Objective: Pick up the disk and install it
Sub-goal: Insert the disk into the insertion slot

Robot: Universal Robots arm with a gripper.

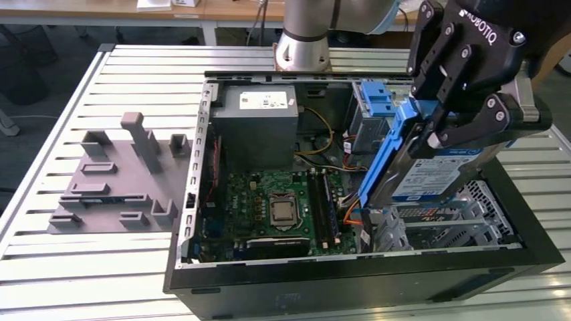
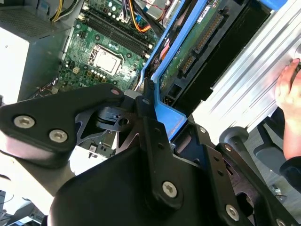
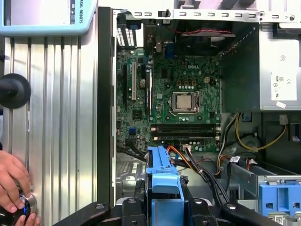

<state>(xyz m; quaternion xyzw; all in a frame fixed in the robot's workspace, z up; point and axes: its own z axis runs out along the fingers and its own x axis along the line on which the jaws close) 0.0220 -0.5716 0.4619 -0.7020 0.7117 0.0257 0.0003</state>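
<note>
Above the open black computer case [image 1: 357, 277], the black robot hand [image 1: 466, 130] pinches the silver rectangular disk [image 1: 443, 175], blue-framed, tilted on edge, seemingly to match the grey metal drive cage [image 1: 450, 231] below.

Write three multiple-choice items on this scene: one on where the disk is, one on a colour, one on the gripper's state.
1. Where is the disk?
A. Over the open case, at the exterior view's right
B. On the floor
C. On a shelf

2. What colour is its carrier?
A. Red
B. Blue
C. Yellow

3. How is the gripper?
A. Open and empty
B. Shut on the disk
C. Shut on a tool

Key:
1 A, it hangs tilted above the case.
2 B, the frame around it is blue in both wrist views too.
3 B, it clamps the carrier's edge.
</note>
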